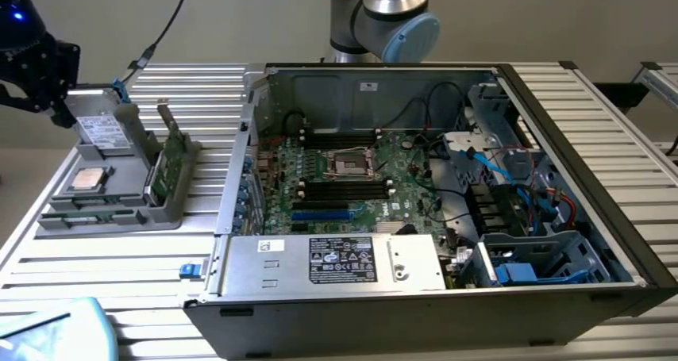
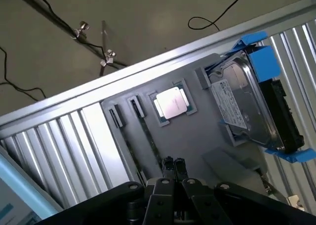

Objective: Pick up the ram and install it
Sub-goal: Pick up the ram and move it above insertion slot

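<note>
Though edge-on in its gray tray [image 2: 197, 136], ram [image 2: 149, 138]: long, thin, dark.

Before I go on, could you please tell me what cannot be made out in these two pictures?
- Wrist view: the ram stands edge-on in the gray tray, so its chips are hidden; where it ends beside the jaws is unclear.
- Exterior view: the motherboard slots are too small and dark to tell filled from free.
- Exterior view: the power supply label is too small to read.
</note>
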You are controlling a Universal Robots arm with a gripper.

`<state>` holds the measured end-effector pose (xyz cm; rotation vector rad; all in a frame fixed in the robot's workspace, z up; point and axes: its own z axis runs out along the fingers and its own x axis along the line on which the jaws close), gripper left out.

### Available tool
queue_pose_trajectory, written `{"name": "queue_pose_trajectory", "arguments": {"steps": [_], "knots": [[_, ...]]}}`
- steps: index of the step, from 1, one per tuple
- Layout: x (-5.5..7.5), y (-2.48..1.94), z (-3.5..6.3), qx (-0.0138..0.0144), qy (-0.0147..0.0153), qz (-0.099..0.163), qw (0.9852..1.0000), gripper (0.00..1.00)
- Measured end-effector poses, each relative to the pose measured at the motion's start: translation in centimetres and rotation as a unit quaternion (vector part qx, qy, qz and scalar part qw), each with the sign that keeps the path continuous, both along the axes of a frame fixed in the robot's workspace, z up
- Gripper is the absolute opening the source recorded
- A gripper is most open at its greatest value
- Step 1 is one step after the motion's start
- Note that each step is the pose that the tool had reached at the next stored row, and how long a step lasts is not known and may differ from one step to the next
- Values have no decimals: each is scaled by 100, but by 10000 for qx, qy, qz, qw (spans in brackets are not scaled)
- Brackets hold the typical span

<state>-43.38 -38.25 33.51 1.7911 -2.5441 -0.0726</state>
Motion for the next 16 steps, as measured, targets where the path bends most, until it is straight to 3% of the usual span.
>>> {"name": "queue_pose_trajectory", "arguments": {"steps": [4,8,12,16], "knots": [[0,0,-5,0,4,371,9993,11],[0,0,-10,0,9,738,9973,11],[0,0,-16,0,14,1099,9939,11],[0,0,-20,0,19,1456,9893,11]]}}
